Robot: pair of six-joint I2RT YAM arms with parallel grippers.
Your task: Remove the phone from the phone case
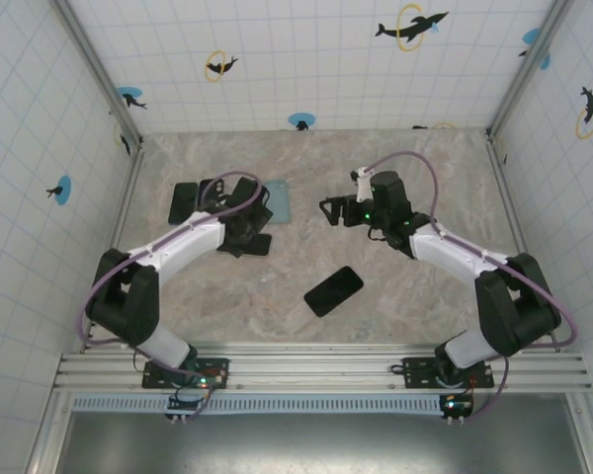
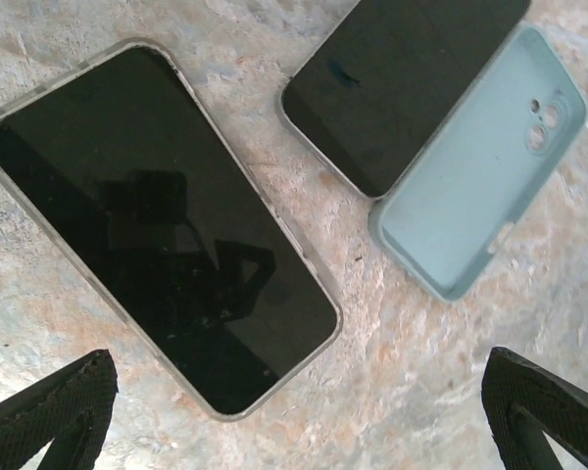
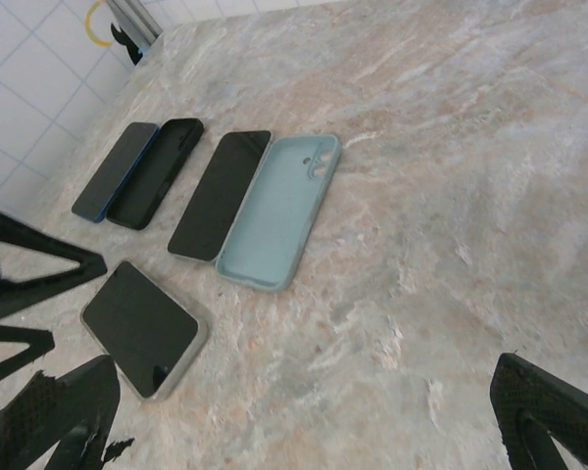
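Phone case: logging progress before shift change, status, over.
Jaws open, empty, on left gripper and right gripper. Under left gripper, clear-cased phone flat on table, not yet out. Alongside, bare phone and blue case, not touching it.

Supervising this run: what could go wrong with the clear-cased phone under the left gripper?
The black phone in the clear case lies flat, so the open left gripper may slip off its thin edge. The bare black phone and light-blue empty case lie close by and could get knocked.
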